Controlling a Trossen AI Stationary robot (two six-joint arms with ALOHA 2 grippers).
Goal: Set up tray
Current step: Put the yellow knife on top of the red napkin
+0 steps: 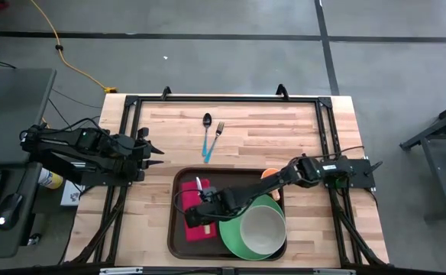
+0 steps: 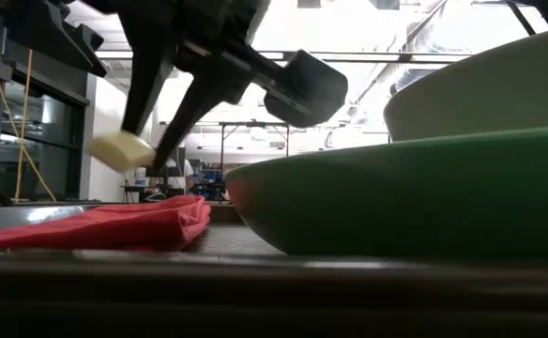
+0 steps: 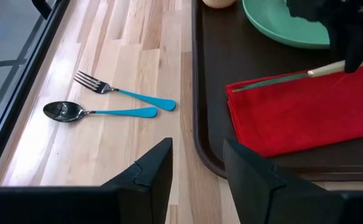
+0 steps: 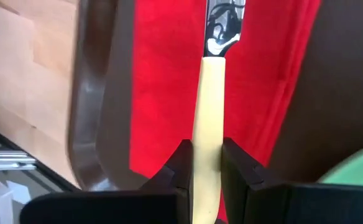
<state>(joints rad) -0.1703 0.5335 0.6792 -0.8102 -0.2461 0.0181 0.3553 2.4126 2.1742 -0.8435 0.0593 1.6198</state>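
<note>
The dark brown tray (image 1: 224, 182) lies at the table's near middle. On its left part lies a folded red napkin (image 1: 191, 223); on its right part a green plate (image 1: 234, 238) carries a cream bowl (image 1: 263, 228). My right gripper (image 4: 206, 165) hovers over the napkin (image 4: 163, 74), shut on a knife (image 3: 306, 74) with a cream handle. My left gripper (image 1: 156, 156) stands open above the table's left side, holding nothing. My right gripper pinches the knife's cream handle (image 4: 207, 134) between its two fingers, which lie across it. The fingers (image 2: 161, 103) slant down from above. The handle's free end (image 2: 122, 148) sticks out behind them, clear above the napkin. The blade (image 4: 222, 28) runs along over the napkin.
A spoon (image 1: 207, 126) and a fork (image 1: 218, 131), both with blue handles, lie side by side on the bare wood beyond the tray. A small orange round thing (image 1: 269, 174) sits at the tray's far right corner. A black frame (image 1: 208, 98) edges the table.
</note>
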